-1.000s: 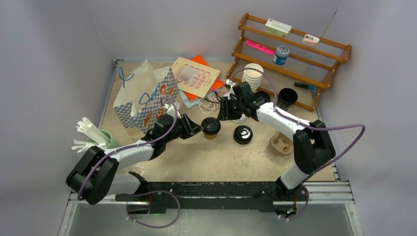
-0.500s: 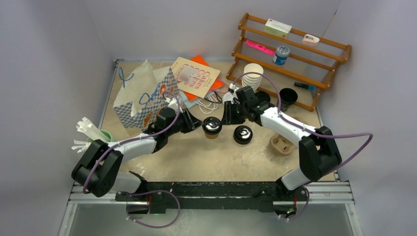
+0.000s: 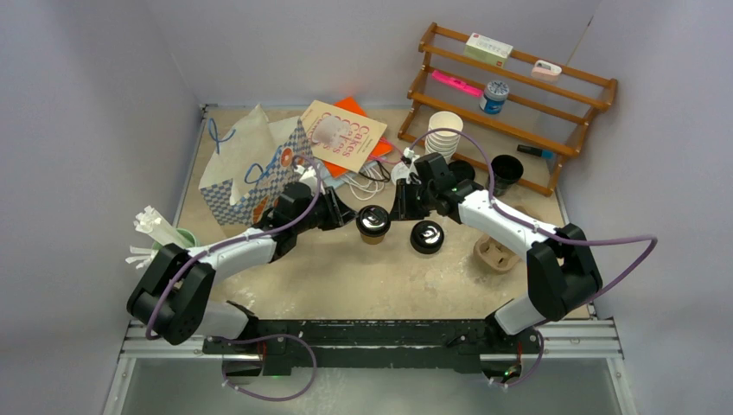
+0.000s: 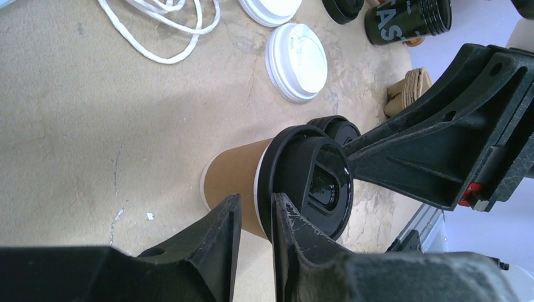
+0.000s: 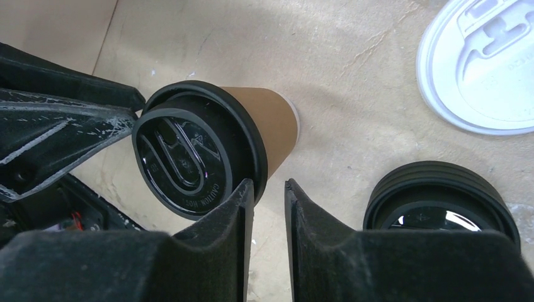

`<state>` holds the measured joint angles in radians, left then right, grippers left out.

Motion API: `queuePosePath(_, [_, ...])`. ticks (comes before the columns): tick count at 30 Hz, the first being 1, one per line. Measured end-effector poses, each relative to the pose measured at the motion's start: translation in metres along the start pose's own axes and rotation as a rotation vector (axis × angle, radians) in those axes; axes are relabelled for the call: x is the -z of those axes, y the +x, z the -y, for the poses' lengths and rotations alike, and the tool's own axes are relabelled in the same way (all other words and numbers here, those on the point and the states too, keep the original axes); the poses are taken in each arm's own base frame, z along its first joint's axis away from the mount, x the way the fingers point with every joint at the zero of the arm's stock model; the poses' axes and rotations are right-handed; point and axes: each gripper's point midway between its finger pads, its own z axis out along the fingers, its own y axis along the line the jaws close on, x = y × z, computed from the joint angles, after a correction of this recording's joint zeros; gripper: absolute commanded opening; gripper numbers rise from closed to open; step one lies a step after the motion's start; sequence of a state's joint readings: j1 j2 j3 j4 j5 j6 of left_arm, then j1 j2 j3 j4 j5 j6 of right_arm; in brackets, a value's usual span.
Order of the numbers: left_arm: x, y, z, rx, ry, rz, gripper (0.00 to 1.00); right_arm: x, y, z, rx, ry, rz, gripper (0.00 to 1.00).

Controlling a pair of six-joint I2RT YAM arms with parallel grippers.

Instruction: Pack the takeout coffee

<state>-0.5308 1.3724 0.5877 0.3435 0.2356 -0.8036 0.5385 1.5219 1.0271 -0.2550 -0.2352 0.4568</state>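
A sandy table (image 3: 346, 277) is seen from above, with two robot arms reaching in from the bottom edge. At the centre of the frame a brown paper cup with a black lid (image 3: 372, 223) stands upright. The left gripper (image 3: 347, 216) is seen close against its left side and the right gripper (image 3: 399, 210) close against its right side. Just to the right, a short stack of black lids lies on the table, apart from both grippers. In each wrist view the two fingers are shown nearly together, with only a narrow slit between them, and the rim of the brown cup's lid is met at that slit; whether the rim is pinched cannot be told for either gripper. A loose white lid (image 4: 296, 61) lies flat on the table beyond the cup. A cardboard cup carrier (image 3: 494, 253) sits at the lower right, a patterned paper bag (image 3: 255, 173) at the upper left, and a wooden rack (image 3: 510, 95) at the upper right
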Motion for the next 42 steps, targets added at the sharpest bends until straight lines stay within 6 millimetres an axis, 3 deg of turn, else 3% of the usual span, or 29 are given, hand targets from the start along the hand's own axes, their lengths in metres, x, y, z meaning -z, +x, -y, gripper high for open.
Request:
queuePosePath(16, [-0.009, -0.003, 0.005, -0.058, 0.019, -0.041, 0.16, 0.0, -0.001, -0.006, -0.013, -0.027, 0.0, 0.02])
queuePosePath(28, [-0.01, -0.005, 0.006, -0.083, 0.023, -0.045, 0.04, 0.0, -0.001, -0.007, -0.016, -0.027, 0.0, 0.01])
queuePosePath(42, [-0.015, -0.008, 0.005, -0.096, 0.03, -0.03, 0.02, -0.002, -0.001, -0.006, -0.015, -0.024, -0.001, 0.01])
